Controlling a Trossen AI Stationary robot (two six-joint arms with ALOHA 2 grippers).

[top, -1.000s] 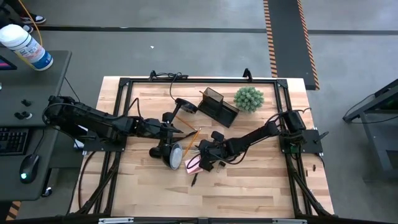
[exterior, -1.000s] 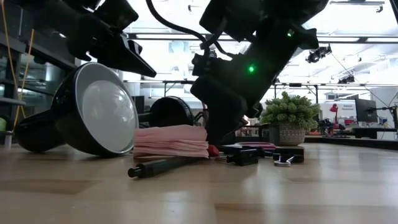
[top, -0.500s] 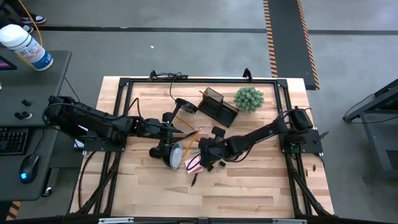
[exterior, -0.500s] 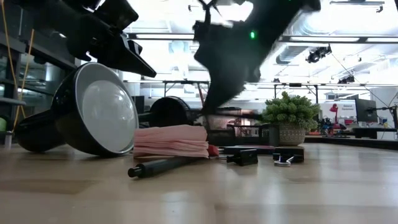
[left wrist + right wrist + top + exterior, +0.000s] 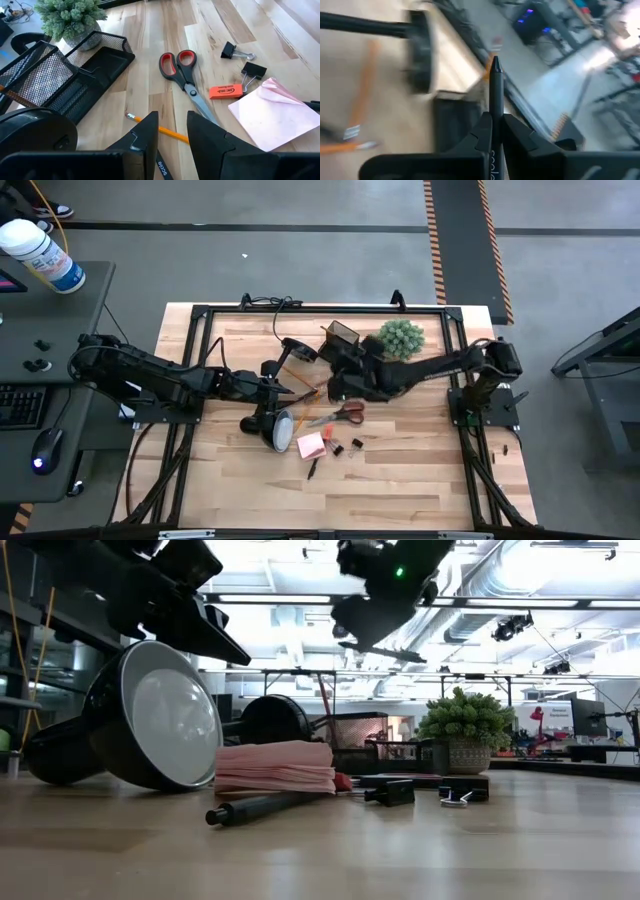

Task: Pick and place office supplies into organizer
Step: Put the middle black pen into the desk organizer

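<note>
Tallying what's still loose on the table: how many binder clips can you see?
2. Both lie on the table beside the pink sticky-note pad: one binder clip nearer the scissors, the other binder clip by the orange eraser. More could be hidden.

Pink sticky-note pad (image 5: pixel 275 767) lies beside the lamp (image 5: pixel 150 715) (tipped over), black pen (image 5: pixel 262 808) in front.

This is a robotics lab or workshop in an industrial hall. A pale butcher-block wooden table (image 5: pixel 400 480) framed by black metal rails stands on a grey concrete floor (image 5: pixel 300 260) marked with orange-and-black hazard tape (image 5: pixel 433 240). Exposed ceiling ducts with strip lights (image 5: pixel 560 600) hang over distant workbenches.
</note>
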